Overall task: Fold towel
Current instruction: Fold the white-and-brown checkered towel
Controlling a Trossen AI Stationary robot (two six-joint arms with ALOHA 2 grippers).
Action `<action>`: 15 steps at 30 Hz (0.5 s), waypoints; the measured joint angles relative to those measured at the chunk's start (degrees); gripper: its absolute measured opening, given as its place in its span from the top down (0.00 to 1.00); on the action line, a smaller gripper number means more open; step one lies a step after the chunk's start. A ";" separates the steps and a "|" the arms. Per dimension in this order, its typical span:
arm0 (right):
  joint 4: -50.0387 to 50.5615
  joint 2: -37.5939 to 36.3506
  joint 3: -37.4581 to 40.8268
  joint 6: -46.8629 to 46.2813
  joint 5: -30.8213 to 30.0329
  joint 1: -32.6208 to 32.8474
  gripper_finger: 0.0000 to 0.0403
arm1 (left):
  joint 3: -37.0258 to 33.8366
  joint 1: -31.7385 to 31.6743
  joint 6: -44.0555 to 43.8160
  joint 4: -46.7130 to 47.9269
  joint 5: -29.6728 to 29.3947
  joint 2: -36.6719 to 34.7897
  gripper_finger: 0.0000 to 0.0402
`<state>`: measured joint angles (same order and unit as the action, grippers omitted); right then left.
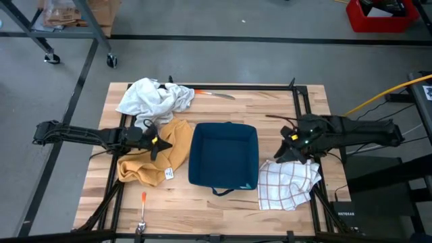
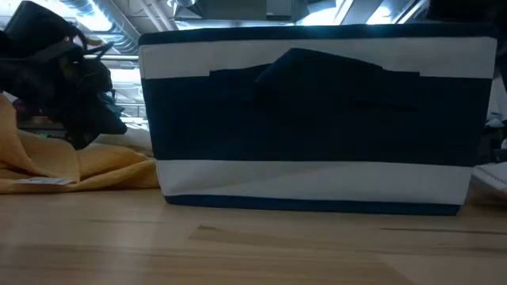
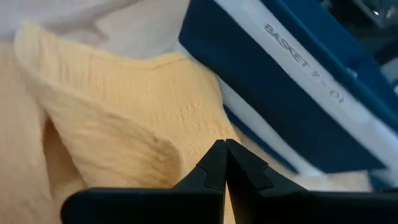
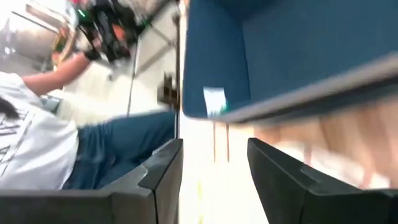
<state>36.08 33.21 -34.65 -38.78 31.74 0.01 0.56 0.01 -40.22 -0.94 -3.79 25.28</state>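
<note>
**Three towels on the table, none folded yet**

Three cloths lie around the blue basket: a white towel bunched at the far side, a yellow towel crumpled just beside the basket's left wall, and a checked towel rumpled at its right near corner. The left gripper sits low over the yellow towel with its fingers pressed together; the left wrist view shows their tips meeting just above the cloth, with no fold clearly pinched between them. The right gripper hovers above the far edge of the checked towel, fingers parted and holding nothing.

To do this step well, the right arm probably needs to come down on one true corner of the checked towel rather than a bunched ridge, pinch a single layer, and draw it flat away from the basket before any fold. The left arm would do best to pin or lift the opposite corner.

Printing on the basket's white band reads "BASKET", followed by characters too unclear to make out. A small tag on the yellow towel is unreadable.
</note>
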 joint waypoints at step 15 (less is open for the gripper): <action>13.55 15.18 -2.52 0.30 9.14 0.02 0.55 | 0.00 0.00 -1.41 -0.01 -0.04 0.00 1.00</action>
<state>49.64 48.40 -37.17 -38.47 40.88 0.03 0.56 0.01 -41.63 -0.95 -3.84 25.28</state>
